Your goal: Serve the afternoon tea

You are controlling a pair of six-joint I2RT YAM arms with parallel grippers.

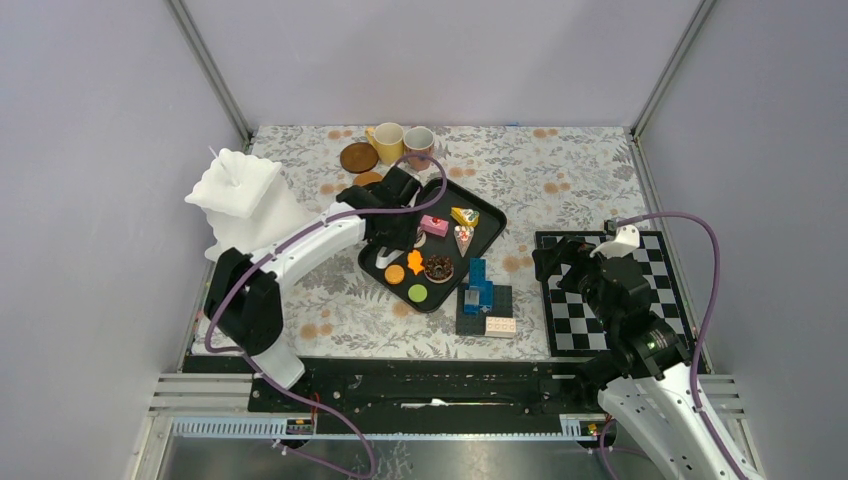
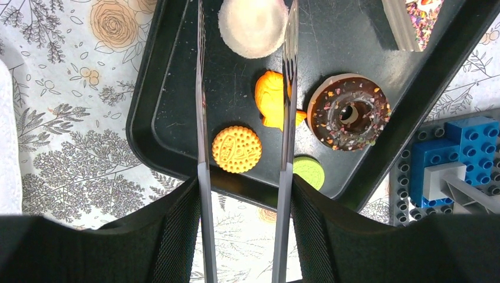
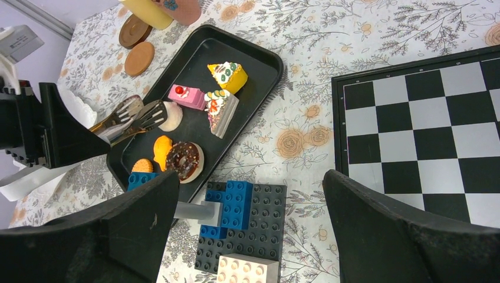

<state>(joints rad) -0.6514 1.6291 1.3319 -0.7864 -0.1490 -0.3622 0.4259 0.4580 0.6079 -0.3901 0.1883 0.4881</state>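
Note:
A black tray (image 1: 490, 215) holds the toy cakes: pink (image 1: 434, 225), yellow (image 1: 464, 215) and a slice (image 1: 464, 239). It also holds a chocolate donut (image 2: 349, 112), an orange fish-shaped sweet (image 2: 271, 99), an orange cookie (image 2: 236, 148), a green cookie (image 2: 309, 171) and a white round cake (image 2: 252, 26). My left gripper (image 2: 244, 194) is part open, holding metal tongs (image 2: 201, 118). The tong arms are apart, with their tips at the white cake. A yellow mug (image 1: 388, 142), a pinkish mug (image 1: 419, 145) and brown coasters (image 1: 358, 157) stand behind the tray. My right gripper (image 3: 249, 177) is open and empty.
A blue and black brick stack (image 1: 482, 295) with a pale brick sits just right of the tray's near corner. A chessboard (image 1: 620, 300) lies at the right. A white crumpled cloth (image 1: 240, 195) stands at the left.

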